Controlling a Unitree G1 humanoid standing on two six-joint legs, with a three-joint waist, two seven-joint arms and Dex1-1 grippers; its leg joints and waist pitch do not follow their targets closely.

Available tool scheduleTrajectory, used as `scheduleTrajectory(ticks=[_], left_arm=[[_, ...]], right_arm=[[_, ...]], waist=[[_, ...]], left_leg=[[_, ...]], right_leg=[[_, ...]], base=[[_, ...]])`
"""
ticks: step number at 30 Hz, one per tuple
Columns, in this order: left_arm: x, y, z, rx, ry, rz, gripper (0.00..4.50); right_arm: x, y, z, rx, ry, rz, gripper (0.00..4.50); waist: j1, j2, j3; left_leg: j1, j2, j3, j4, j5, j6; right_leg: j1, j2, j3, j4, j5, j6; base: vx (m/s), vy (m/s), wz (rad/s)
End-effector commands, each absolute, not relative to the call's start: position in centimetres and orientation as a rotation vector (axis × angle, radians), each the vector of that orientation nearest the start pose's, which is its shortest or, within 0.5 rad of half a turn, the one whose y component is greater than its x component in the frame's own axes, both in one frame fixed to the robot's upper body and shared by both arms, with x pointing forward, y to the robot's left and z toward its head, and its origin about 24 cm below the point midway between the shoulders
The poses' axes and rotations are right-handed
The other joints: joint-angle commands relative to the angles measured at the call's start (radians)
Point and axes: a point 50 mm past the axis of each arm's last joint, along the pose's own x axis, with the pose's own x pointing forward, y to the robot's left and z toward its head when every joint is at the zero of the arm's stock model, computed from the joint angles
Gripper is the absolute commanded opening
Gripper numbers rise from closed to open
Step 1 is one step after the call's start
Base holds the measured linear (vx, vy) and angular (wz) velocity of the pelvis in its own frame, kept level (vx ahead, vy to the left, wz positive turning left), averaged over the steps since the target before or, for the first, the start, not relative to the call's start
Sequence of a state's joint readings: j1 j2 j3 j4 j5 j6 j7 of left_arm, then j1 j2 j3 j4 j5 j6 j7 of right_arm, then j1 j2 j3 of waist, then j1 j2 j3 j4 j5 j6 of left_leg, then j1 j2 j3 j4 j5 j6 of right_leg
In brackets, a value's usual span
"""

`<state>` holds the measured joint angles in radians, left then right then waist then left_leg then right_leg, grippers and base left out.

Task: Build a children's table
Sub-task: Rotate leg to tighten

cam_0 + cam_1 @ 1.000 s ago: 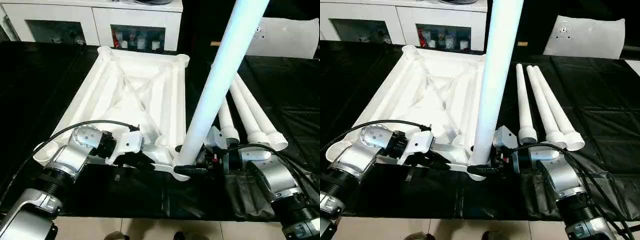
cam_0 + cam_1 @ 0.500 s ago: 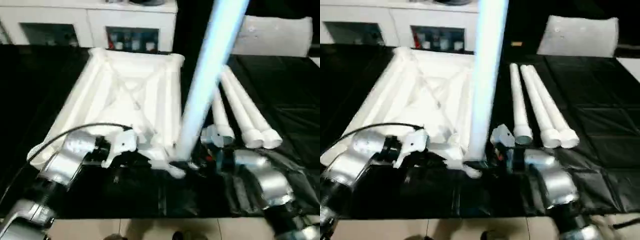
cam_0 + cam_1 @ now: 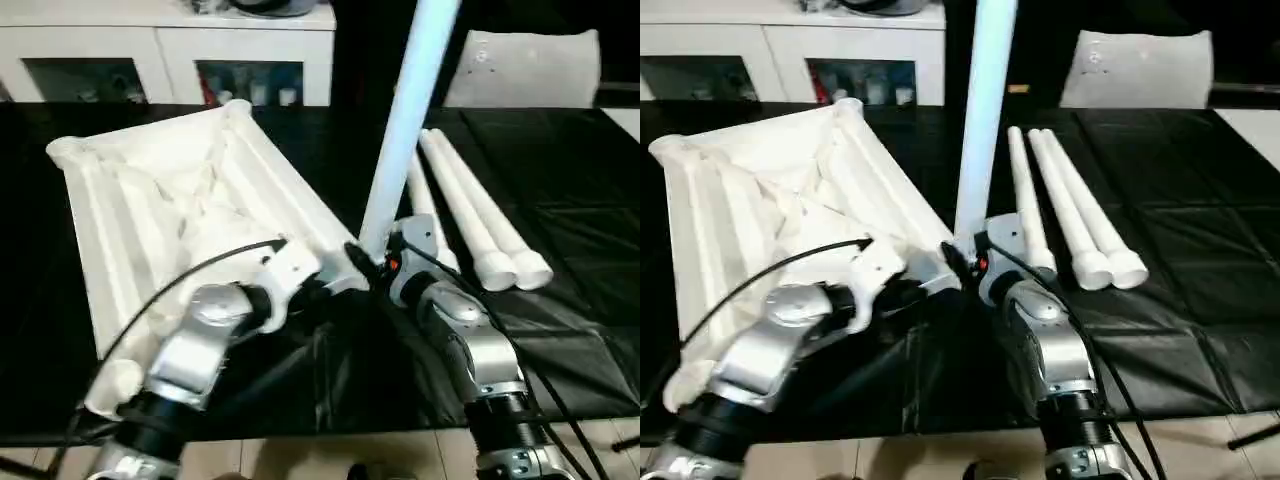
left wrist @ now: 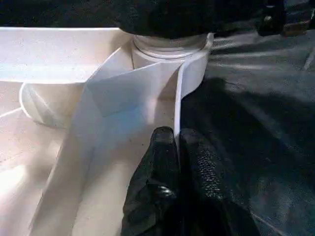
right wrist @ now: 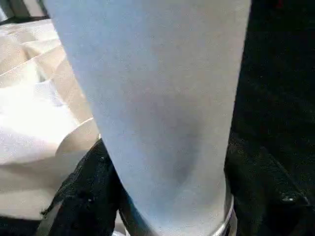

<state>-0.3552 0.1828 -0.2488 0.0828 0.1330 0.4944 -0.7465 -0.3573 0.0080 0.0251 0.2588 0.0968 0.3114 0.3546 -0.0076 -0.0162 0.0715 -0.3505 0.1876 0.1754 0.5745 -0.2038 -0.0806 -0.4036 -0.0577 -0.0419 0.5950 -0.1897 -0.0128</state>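
Here the table top (image 3: 170, 200) is lying upside down on the black desk (image 3: 560, 160). The right claw (image 5: 162, 196) is clamping the upright leg (image 3: 405, 120) standing in the near corner socket (image 4: 170, 54). The left claw (image 4: 172, 162) is pinching the top's rim beside it. Three legs (image 3: 1070, 210) are lying nearby.

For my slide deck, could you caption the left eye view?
Right gripper holds an upright leg at the upturned tabletop's corner socket; left gripper grips its rim; three legs lie alongside.
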Motion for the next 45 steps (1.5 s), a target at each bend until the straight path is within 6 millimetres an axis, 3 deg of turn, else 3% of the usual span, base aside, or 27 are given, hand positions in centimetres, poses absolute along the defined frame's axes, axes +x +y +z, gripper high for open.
scheduleTrajectory(ticks=[1, 3, 9, 13, 19, 21, 24, 30, 31, 34, 41, 45], left_arm=[[29.4, 6.4, 6.9, 0.303, 0.280, -0.926, 0.00], [29.6, 7.1, 6.8, 0.326, 0.290, -0.919, 0.00], [29.8, 9.3, 6.0, 0.392, 0.322, -0.957, 0.00], [29.5, 11.2, 5.8, 0.438, 0.310, -1.091, 0.00], [28.9, 12.8, 5.8, 0.489, 0.328, -1.304, 0.00], [28.6, 13.4, 5.9, 0.499, 0.341, -1.392, 0.00], [28.5, 14.0, 6.1, 0.520, 0.357, -1.468, 0.00], [28.5, 14.5, 6.2, 0.550, 0.387, -1.589, 0.00], [28.6, 14.4, 6.2, 0.566, 0.384, -1.609, 0.00], [28.7, 14.4, 6.3, 0.575, 0.387, -1.635, 0.00], [28.9, 14.5, 6.3, 0.599, 0.387, -1.671, 0.00], [29.0, 14.7, 6.2, 0.603, 0.391, -1.672, 0.00]], right_arm=[[28.9, -4.5, 3.3, 0.188, 0.317, 0.714, 3.28], [28.9, -5.3, 3.4, 0.180, 0.304, 0.708, 3.56], [28.8, -8.2, 4.1, 0.132, 0.238, 0.744, 4.12], [28.5, -11.2, 5.0, 0.055, 0.189, 0.853, 4.44], [28.0, -13.6, 5.7, -0.053, 0.191, 1.020, 4.44], [27.9, -14.2, 6.0, -0.078, 0.199, 1.093, 4.44], [27.8, -14.6, 6.1, -0.093, 0.216, 1.166, 4.44], [27.3, -14.5, 5.7, -0.183, 0.276, 1.341, 3.99], [27.3, -14.4, 5.6, -0.193, 0.281, 1.361, 3.74], [27.4, -14.2, 5.6, -0.201, 0.283, 1.382, 3.63], [27.6, -13.8, 5.7, -0.215, 0.279, 1.431, 2.89], [27.6, -13.6, 5.7, -0.208, 0.277, 1.445, 2.77]], waist=[[0.004, -0.007, -0.047], [0.007, -0.005, -0.048], [0.013, -0.007, -0.043], [0.012, -0.009, -0.041], [0.016, -0.007, -0.047], [0.018, -0.004, -0.051], [0.023, -0.006, -0.053], [0.038, -0.007, -0.048], [0.041, -0.007, -0.048], [0.043, -0.007, -0.049], [0.045, -0.008, -0.049], [0.045, -0.009, -0.049]], left_leg=[[-0.008, 0.034, -0.009, -0.064, -0.133, 0.060], [-0.009, 0.033, -0.006, -0.063, -0.111, 0.073], [-0.007, 0.035, -0.009, -0.067, -0.173, 0.069], [-0.009, 0.035, -0.010, -0.068, -0.188, 0.075], [-0.007, 0.038, -0.007, -0.062, -0.135, 0.097], [-0.001, 0.040, -0.005, -0.059, -0.104, 0.110], [-0.002, 0.041, -0.003, -0.056, -0.062, 0.137], [0.001, 0.042, 0.000, -0.056, -0.094, 0.123], [0.002, 0.044, 0.000, -0.056, -0.097, 0.116], [0.001, 0.044, -0.001, -0.057, -0.098, 0.106], [0.000, 0.045, -0.001, -0.057, -0.100, 0.099], [0.000, 0.045, -0.001, -0.057, -0.096, 0.101]], right_leg=[[0.041, -0.067, 0.048, -0.075, -0.240, -0.171], [0.045, -0.067, 0.047, -0.073, -0.188, -0.189], [0.043, -0.068, 0.046, -0.084, -0.293, -0.161], [0.045, -0.069, 0.046, -0.087, -0.326, -0.150], [0.046, -0.070, 0.045, -0.075, -0.228, -0.195], [0.044, -0.069, 0.045, -0.064, -0.137, -0.233], [0.050, -0.069, 0.044, -0.051, -0.028, -0.272], [0.049, -0.071, 0.043, -0.054, -0.090, -0.274], [0.049, -0.073, 0.044, -0.054, -0.093, -0.273], [0.050, -0.073, 0.044, -0.053, -0.096, -0.274], [0.053, -0.074, 0.043, -0.050, -0.084, -0.274], [0.052, -0.073, 0.043, -0.049, -0.074, -0.279]], base=[[0.000, 0.000, 0.00], [0.000, 0.000, 0.00], [0.000, 0.000, 0.00], [0.000, 0.000, 0.00], [0.000, 0.000, 0.00], [0.000, 0.000, 0.00], [0.000, 0.000, 0.00], [0.000, 0.000, 0.00], [0.000, 0.000, 0.00], [0.000, 0.000, 0.00], [0.000, 0.000, 0.00], [0.000, 0.000, 0.00]])
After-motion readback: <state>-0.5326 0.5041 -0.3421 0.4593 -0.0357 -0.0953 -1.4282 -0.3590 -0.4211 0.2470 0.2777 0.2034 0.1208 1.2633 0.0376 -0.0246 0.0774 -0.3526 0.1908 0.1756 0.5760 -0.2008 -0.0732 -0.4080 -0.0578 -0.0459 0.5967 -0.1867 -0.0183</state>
